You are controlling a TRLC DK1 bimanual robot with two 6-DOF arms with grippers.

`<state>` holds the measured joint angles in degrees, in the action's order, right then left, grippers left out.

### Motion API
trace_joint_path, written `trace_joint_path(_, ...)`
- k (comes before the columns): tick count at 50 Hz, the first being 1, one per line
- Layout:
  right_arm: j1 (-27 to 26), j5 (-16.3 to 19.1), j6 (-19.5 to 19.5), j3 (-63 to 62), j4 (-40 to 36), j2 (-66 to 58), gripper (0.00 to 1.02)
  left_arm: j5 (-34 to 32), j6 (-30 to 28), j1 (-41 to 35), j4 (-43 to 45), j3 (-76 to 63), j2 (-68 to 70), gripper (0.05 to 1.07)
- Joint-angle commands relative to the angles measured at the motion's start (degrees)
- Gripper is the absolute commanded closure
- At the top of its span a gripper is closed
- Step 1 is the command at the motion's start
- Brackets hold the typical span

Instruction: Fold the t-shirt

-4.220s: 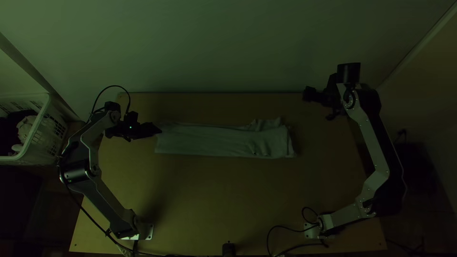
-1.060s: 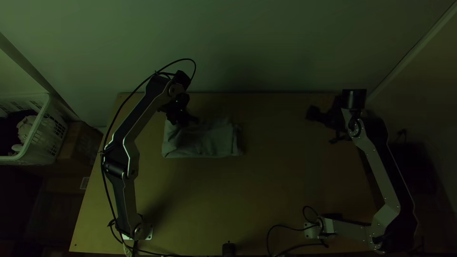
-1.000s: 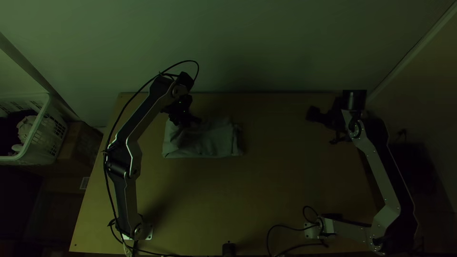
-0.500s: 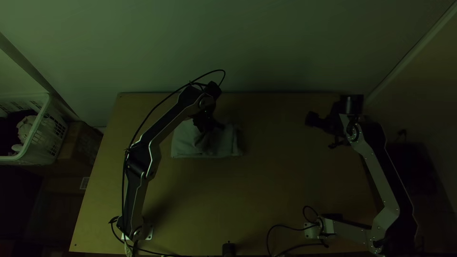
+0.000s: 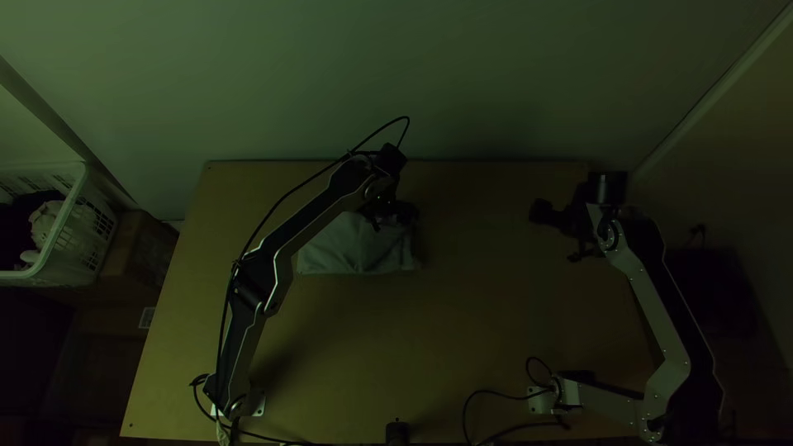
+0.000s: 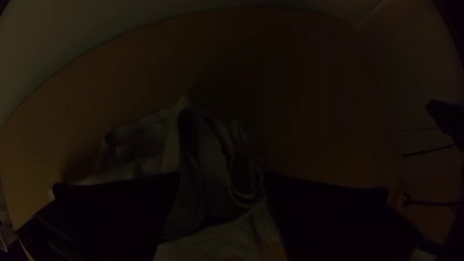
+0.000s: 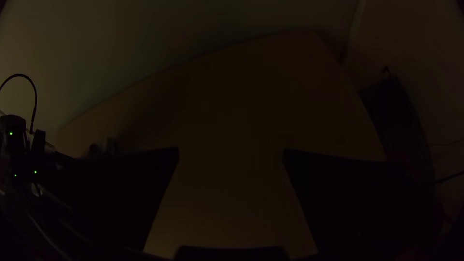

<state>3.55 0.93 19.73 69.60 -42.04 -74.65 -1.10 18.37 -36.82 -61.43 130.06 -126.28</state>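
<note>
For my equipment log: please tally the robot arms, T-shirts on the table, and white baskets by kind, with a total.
Robot arms (left arm, right arm): 2
T-shirt: 1
White basket: 1
Total: 4

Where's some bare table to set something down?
The table shows bare wood between the folded t-shirt and the right arm, and from the shirt's near side towards the arms' bases. It's crowded at the shirt's far side, under the left gripper, and by the cables at the right base.
</note>
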Motion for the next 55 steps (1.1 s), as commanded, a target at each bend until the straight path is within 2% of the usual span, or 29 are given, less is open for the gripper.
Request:
trace_joint_path(1,-1.3,0.1,0.8,-1.1,2.4,1.3,0.04,-2.7,1.8,1.2,-0.4,1.4,3.4,0.09)
trace_joint_path(5,-1.5,0.0,0.5,-0.8,3.8,1.0,0.04,-12.1,2.0,2.7,-3.2,1.3,4.9,0.09)
trace_joint_path(10,-1.7,0.1,-0.1,0.2,4.0,0.0,0.04,-20.9,1.8,3.5,-6.9,0.8,6.9,0.09)
trace_joint_path(17,-1.9,0.1,-0.6,1.1,4.9,-1.0,0.04,-20.6,0.8,5.4,-7.6,-0.7,8.9,0.09)
trace_joint_path(23,-1.9,0.1,-0.6,1.9,5.4,-1.6,0.04,-14.8,-1.6,6.9,-7.7,-1.4,10.0,0.09)
trace_joint_path(31,-1.4,0.1,-0.7,3.5,6.0,-1.4,0.04,-14.2,-4.1,9.7,-9.5,-2.2,13.2,0.09)
trace_joint_path(35,-1.4,0.1,-1.4,4.7,7.9,0.2,0.04,-10.2,-5.6,10.8,-9.4,-3.7,16.3,0.09)
trace_joint_path(40,-1.4,0.1,-4.2,5.8,12.1,2.6,0.04,-8.1,-7.4,13.7,-8.8,-5.8,21.2,0.09)
trace_joint_path(48,-1.8,0.1,-12.3,9.3,12.2,4.7,0.04,-7.9,-10.8,20.7,-4.5,-11.1,30.3,0.09)
trace_joint_path(55,-2.0,0.1,-15.1,10.8,12.2,8.1,0.04,-7.9,-13.1,27.2,-2.6,-15.5,37.2,0.09)
